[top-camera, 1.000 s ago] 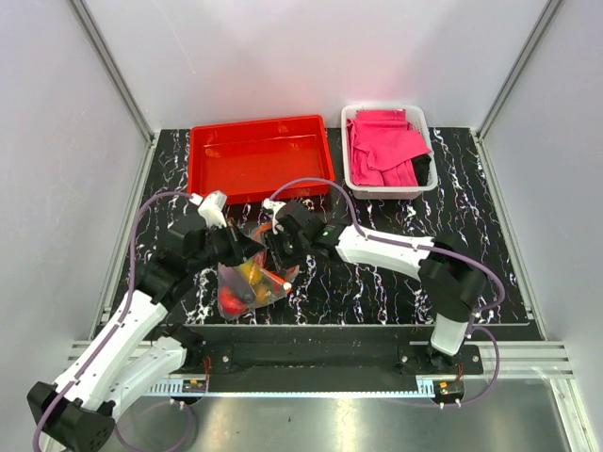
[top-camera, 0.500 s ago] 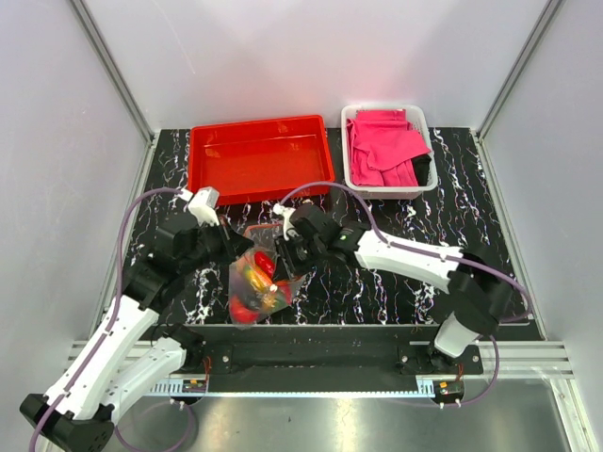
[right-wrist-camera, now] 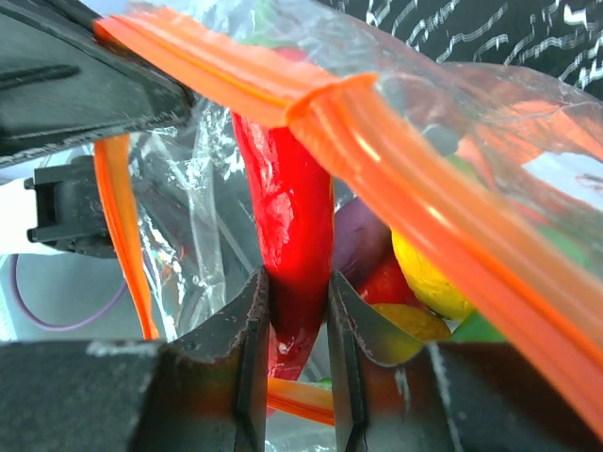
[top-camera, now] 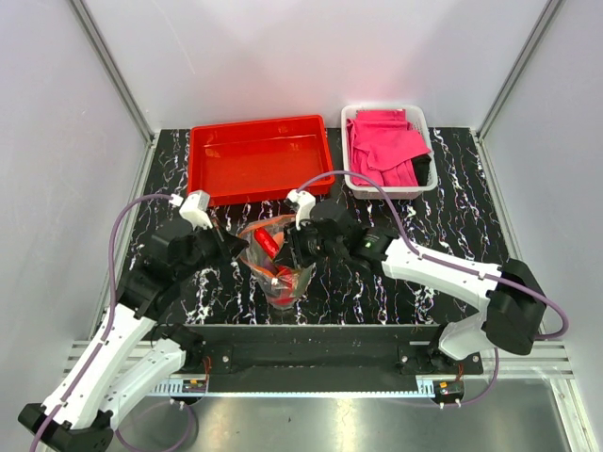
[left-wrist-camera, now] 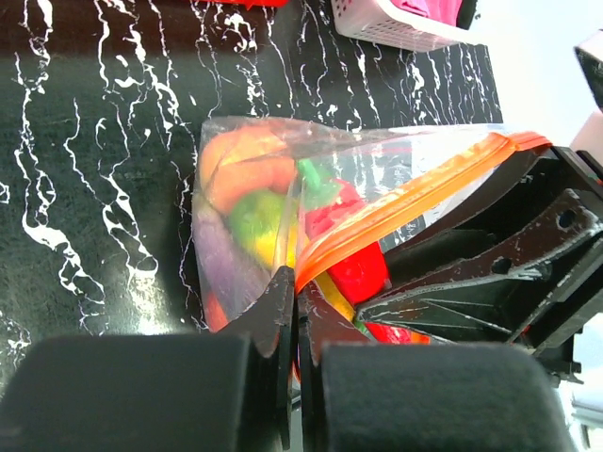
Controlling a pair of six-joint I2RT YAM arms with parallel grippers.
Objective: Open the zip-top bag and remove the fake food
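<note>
Two grips: left jaws pinch the zip-top bag point(left-wrist-camera: 247, 247) by its orange zip strip point(left-wrist-camera: 405, 202), over the worktop point(top-camera: 452, 207); right jaws clamp a red pepper-shaped fake food piece point(right-wrist-camera: 287, 226) inside. Advice: draw it straight out through the mouth, left arm steady.

Overall light: you get bright, even light from overhead in the top view, bounced by the white walls point(top-camera: 283, 56).
Shadows: soft and short on the black marbled table point(top-camera: 471, 217).
Glare: the red tray point(top-camera: 254, 165) shines across its floor, and the zip-top bag point(left-wrist-camera: 396, 169) carries a white sheen.
Left wrist focus: your left gripper point(left-wrist-camera: 292, 282) blurs into dark masses at the bottom edge.
Right wrist focus: the right gripper point(right-wrist-camera: 294, 292) is soft, while the fake food point(right-wrist-camera: 287, 217) reads sharper.
Overexposure: the left wrist's top right corner washes to white.
</note>
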